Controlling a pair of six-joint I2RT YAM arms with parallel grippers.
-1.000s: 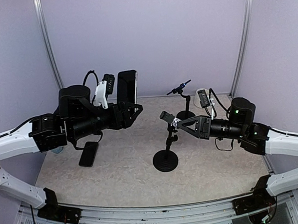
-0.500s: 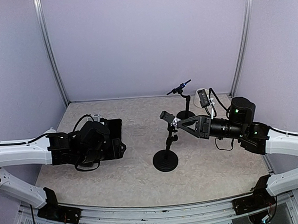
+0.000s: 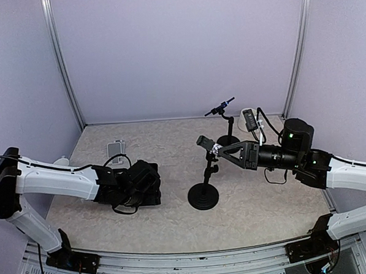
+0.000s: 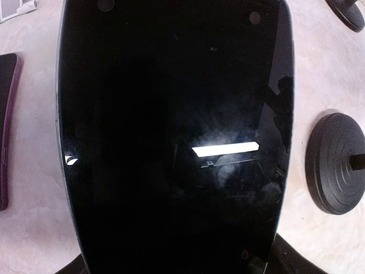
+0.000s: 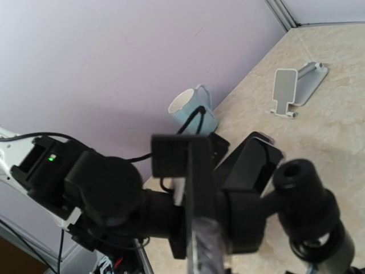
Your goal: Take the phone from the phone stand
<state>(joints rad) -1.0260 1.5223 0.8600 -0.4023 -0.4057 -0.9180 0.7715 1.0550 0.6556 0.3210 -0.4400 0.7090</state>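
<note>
Left wrist view: the phone [image 4: 171, 137] fills almost the whole frame, its black glass screen facing the camera with one bright strip of reflected light across it. It is off the stand [image 3: 204, 172] and sits in the left gripper [image 3: 146, 187], which is closed on it, though the fingers themselves are hidden behind the phone. From above, that gripper and the phone are low over the table [image 3: 266, 206], left of the stand's round base and near it; I cannot tell whether the phone touches the surface. The stand is black, upright on a disc base, with a small clamp head at the top that holds nothing. The right gripper [image 3: 215, 151] reaches in from the right and is closed on the silvery end of that head. At the left edge of the left wrist view a second phone [image 4: 4, 131], dark purple, lies flat on the table. Behind the stand is a smaller black stand [image 3: 227, 139] with a blue tip. Farther left, near the back wall, a white stand [image 3: 116, 148] lies on the table. In the right wrist view a pale blue mug [image 5: 191, 108] stands by the side wall.
</note>
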